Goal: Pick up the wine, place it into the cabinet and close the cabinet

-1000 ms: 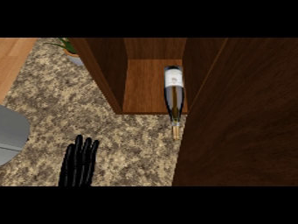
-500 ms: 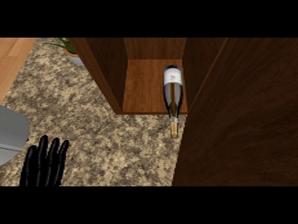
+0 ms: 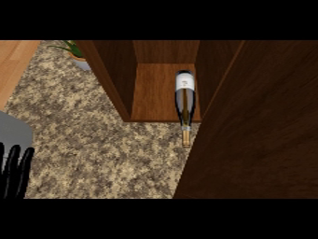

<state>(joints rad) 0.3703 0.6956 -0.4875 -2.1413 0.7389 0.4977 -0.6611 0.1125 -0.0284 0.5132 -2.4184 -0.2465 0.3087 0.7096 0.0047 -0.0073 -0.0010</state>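
Cabinet [image 3: 116,79] smooth brown wood; counter [image 3: 92,140] speckled stone; wine [image 3: 184,99] glossy glass.

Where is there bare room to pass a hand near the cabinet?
The speckled granite counter is bare between the grey slab at left, the brown wooden cabinet and its door panel. Inside, the shelf is free left of the lying dark wine bottle. Crowded on the bottle's right, by the cabinet wall. The black left hand rests lower left.

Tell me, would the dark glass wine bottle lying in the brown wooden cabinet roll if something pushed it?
Probably. The dark glass wine bottle lies on its round side in the brown wooden cabinet, so a sideways nudge would likely roll it. Its neck pokes past the shelf's front edge, so a bump there might swing it.
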